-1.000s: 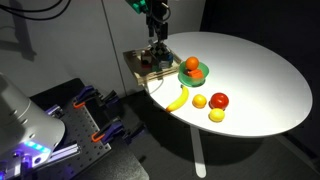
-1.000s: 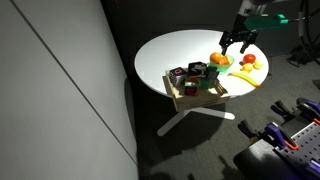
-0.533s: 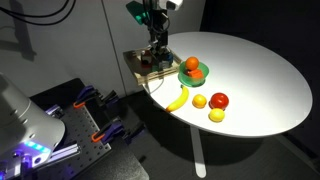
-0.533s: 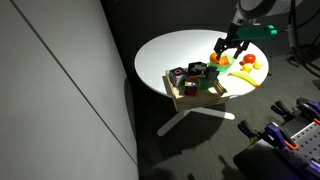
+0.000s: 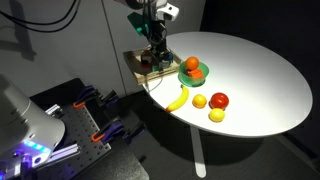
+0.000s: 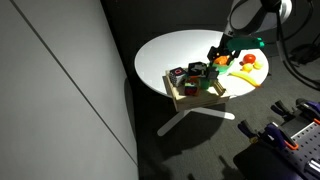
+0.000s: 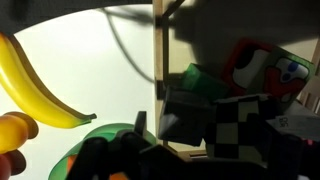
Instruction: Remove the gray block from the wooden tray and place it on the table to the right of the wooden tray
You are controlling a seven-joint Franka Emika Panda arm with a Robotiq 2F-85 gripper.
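- Hovering low over the wooden tray [image 5: 134,62], the gripper [image 5: 155,50] hangs from the single arm in both exterior views.
- In the wrist view its two dark fingers [image 7: 110,155] sit far apart at the bottom edge, so the jaws are spread and pinch nothing.
- No writing can be read. One red block [image 7: 255,60] in the tray carries a pale patch with blue marks, too blurred to make out.
- One wooden tray stands near the edge of the one white table [image 5: 260,70]. Its raised rim [image 7: 157,50] runs up the wrist view.
- The gray block [image 7: 195,100] lies inside the tray, just past that rim, beside a black-and-white checkered block [image 7: 235,120] and the red one.
- An exterior view [image 6: 190,100] shows several blocks packed in the tray, among them dark red and green. The exact count cannot be told.
- One green bowl [image 5: 203,72] sits on the table just beside the tray and holds an orange-coloured fruit [image 5: 191,65].
- One banana [image 5: 178,98] lies on the table near the tray and bowl.
- Three loose round fruits lie past the banana: one orange [image 5: 199,101], one red [image 5: 219,100] and one yellow [image 5: 216,115].
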